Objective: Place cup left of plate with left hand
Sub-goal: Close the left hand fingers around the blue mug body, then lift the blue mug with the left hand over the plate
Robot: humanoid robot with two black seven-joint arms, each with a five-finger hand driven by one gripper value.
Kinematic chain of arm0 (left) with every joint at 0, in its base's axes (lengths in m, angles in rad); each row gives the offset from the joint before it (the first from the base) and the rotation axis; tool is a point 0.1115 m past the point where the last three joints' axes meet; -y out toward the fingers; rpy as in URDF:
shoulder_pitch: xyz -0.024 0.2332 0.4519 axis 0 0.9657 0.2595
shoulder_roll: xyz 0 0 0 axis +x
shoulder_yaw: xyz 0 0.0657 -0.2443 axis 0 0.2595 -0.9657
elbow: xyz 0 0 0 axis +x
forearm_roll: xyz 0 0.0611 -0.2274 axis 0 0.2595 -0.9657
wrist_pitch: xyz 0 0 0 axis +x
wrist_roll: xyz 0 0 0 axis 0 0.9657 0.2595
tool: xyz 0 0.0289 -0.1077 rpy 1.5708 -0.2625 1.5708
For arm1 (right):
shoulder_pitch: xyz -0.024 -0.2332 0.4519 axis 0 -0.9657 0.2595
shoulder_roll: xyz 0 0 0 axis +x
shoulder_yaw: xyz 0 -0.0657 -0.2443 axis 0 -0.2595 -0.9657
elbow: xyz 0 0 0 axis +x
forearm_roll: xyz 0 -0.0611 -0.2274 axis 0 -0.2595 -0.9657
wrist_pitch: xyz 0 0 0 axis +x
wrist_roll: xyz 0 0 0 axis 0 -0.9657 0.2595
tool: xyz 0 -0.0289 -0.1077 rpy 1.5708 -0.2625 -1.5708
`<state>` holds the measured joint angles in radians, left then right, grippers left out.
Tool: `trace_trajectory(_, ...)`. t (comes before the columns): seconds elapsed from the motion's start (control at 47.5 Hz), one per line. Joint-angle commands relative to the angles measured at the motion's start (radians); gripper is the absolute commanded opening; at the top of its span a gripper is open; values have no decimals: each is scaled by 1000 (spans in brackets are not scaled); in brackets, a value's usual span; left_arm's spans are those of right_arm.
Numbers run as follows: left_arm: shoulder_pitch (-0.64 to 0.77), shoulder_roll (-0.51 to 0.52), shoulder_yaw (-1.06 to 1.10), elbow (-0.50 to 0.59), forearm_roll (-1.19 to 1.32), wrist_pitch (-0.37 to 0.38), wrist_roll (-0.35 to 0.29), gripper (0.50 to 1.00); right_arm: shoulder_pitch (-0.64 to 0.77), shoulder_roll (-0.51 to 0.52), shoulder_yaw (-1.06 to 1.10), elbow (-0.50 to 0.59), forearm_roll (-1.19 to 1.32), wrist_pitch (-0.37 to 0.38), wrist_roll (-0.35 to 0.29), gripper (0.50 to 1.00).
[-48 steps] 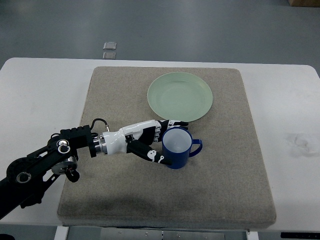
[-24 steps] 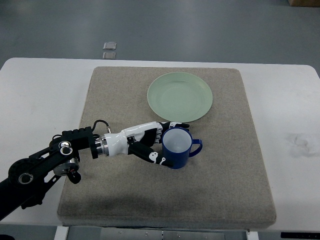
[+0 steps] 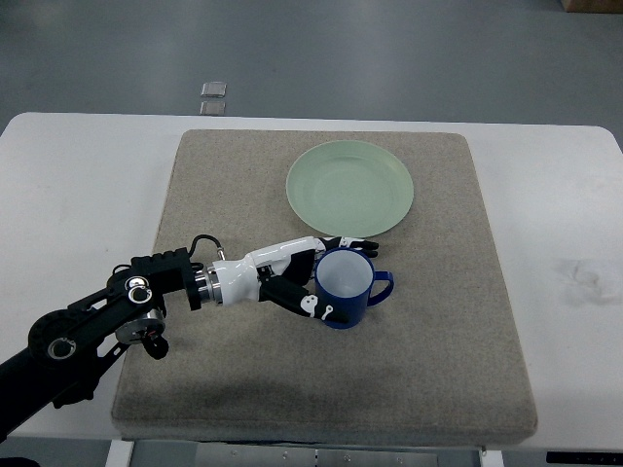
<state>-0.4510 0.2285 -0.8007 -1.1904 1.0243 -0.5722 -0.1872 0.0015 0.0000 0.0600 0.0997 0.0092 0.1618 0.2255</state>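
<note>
1. The left hand (image 3: 292,277) reaches in from eight o'clock, its fingers (image 3: 316,308) still open around the blue cup (image 3: 347,288).
2. The cup stands upright on the grey mat (image 3: 243,185), handle pointing to three o'clock.
3. The green plate (image 3: 350,188) lies at twelve o'clock from the cup, just apart.

Mat (image 3: 234,185) left of the plate (image 3: 350,187) lies bare, nothing blocking.

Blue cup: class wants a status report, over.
Left hand still open around the blue cup, upright on the mat. Cup sits below the green plate, not left yet. Path leftward looks clear.
</note>
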Motion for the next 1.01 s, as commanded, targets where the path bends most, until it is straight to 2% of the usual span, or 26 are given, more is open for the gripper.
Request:
trace_trajectory(0.0, 0, 0, 0, 0, 2, 0, 2, 896, 0, 0, 0, 0, 0, 1, 0, 932)
trace_trajectory(0.042, 0, 0, 0, 0, 2, 2, 2, 891, 0, 0, 1, 0, 0, 1, 0, 932)
trace_trajectory(0.084, 0, 0, 0, 0, 3, 2, 0, 859, 0, 0, 0, 0, 0, 1, 0, 932)
trace_trajectory(0.168, 0, 0, 0, 0, 3, 6, 2, 829, 0, 0, 0, 0, 0, 1, 0, 932)
trace_trajectory(0.484, 0, -1, 0, -2, 2, 31, 0, 821, 0, 0, 0, 0, 0, 1, 0, 932)
trace_trajectory(0.736, -3, 0, -15, -11, 0, 43, -2, 645, 0, 0, 0, 0, 0, 1, 0, 932)
trace_trajectory(0.989, -40, 12, -60, -12, -3, 54, -26, 600, 0, 0, 0, 0, 0, 1, 0, 932)
